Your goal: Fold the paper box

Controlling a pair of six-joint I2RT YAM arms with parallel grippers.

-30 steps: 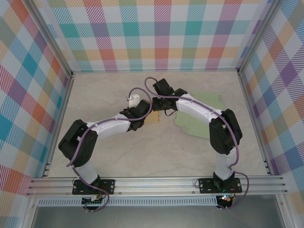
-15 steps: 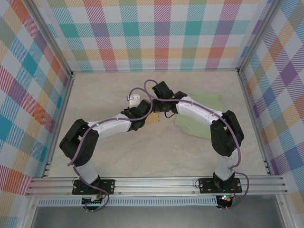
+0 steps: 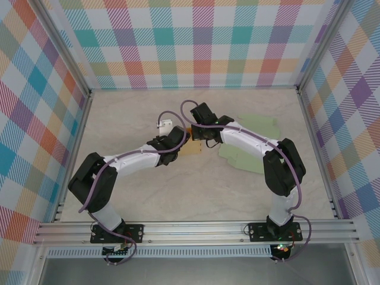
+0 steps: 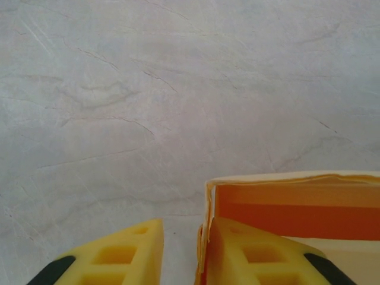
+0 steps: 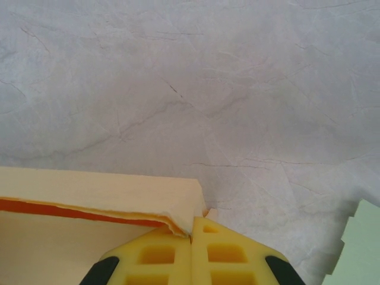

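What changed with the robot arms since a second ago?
The left fingers opened beside the paper box wall, and that arm's elbow dropped back toward the near edge. The right fingers stay pinched shut on the box's corner, and the green sheet has not moved.

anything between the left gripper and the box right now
Nothing visible. The left gripper is slightly open astride a side wall of the paper box, one finger inside and one outside. The right gripper is shut on another corner of the box. The green sheet lies off to the right, apart.
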